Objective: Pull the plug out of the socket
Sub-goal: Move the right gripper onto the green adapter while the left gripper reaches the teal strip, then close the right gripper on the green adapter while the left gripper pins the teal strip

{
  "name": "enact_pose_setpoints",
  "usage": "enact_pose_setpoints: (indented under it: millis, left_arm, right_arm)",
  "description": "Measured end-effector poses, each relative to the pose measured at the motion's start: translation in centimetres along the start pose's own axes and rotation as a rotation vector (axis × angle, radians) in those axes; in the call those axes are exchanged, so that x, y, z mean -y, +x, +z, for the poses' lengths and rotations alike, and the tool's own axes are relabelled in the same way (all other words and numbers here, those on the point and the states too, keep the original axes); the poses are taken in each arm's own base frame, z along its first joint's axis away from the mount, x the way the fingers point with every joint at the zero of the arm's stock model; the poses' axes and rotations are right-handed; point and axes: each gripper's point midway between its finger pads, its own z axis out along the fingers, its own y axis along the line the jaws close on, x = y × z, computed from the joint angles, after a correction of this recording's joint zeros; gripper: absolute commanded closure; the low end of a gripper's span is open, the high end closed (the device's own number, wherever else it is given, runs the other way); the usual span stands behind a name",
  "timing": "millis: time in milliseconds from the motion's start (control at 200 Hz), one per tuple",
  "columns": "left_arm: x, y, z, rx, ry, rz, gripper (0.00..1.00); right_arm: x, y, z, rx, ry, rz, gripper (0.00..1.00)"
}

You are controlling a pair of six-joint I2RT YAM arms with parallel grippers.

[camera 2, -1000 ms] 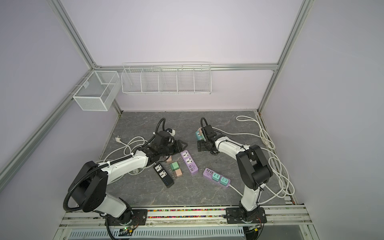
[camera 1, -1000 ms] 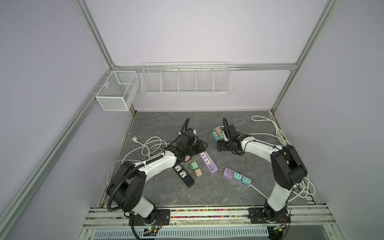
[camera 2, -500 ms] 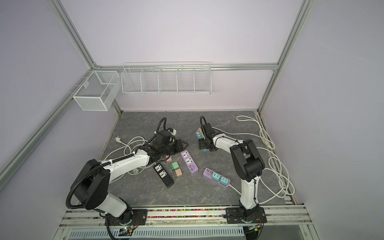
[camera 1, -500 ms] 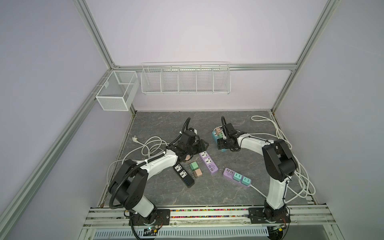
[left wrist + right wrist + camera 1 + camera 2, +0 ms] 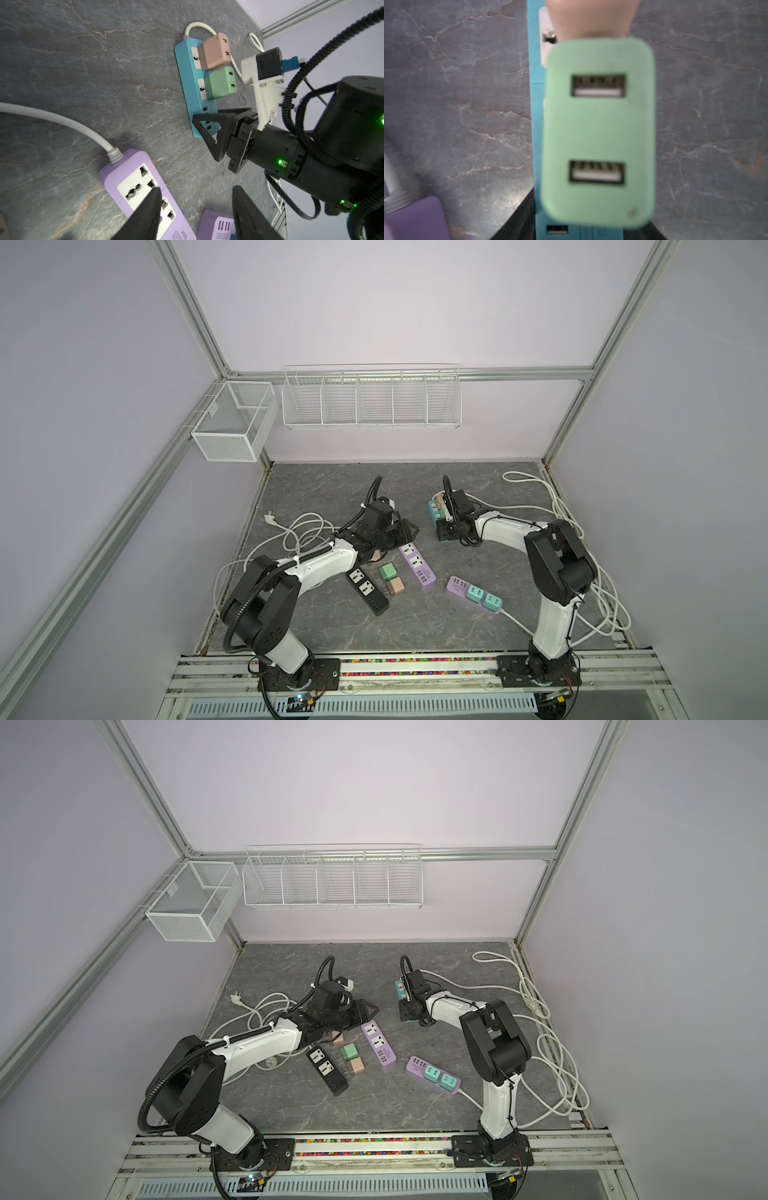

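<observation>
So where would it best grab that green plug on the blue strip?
Probably pinch the green plug by the two flat sides facing across the blue strip, coming straight down from above. It stands upright with its USB face up, and the pink plug sits close beside it along the strip, leaving little room there.

This is a robotics lab test cell. An aluminium frame (image 5: 189, 310) encloses plain lilac walls (image 5: 395, 302). Two robot arms (image 5: 316, 568) are bolted to a rail (image 5: 415, 668) at the front of a grey stone-patterned worktop (image 5: 332, 485). White wire baskets (image 5: 372, 400) hang from the frame, and assorted power strips (image 5: 417, 570) lie scattered.
</observation>
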Motion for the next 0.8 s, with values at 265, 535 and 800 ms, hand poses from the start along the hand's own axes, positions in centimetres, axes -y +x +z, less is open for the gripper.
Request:
enact_pose_setpoints:
  millis: [265, 535, 800]
  left_arm:
    - [0.9, 1.5, 0.7, -0.032, 0.022, 0.0, 0.45]
    - [2.2, 2.8, 1.1, -0.02, 0.066, -0.02, 0.45]
    - [1.6, 3.8, 1.8, -0.028, 0.073, -0.056, 0.45]
  right_arm:
    - [-0.2, 2.6, -1.4, -0.019, 0.022, -0.033, 0.51]
    - [-0.6, 6.9, -4.1, -0.055, 0.048, -0.062, 0.51]
    - [-0.6, 10.1, -5.3, -0.066, 0.065, -0.051, 0.5]
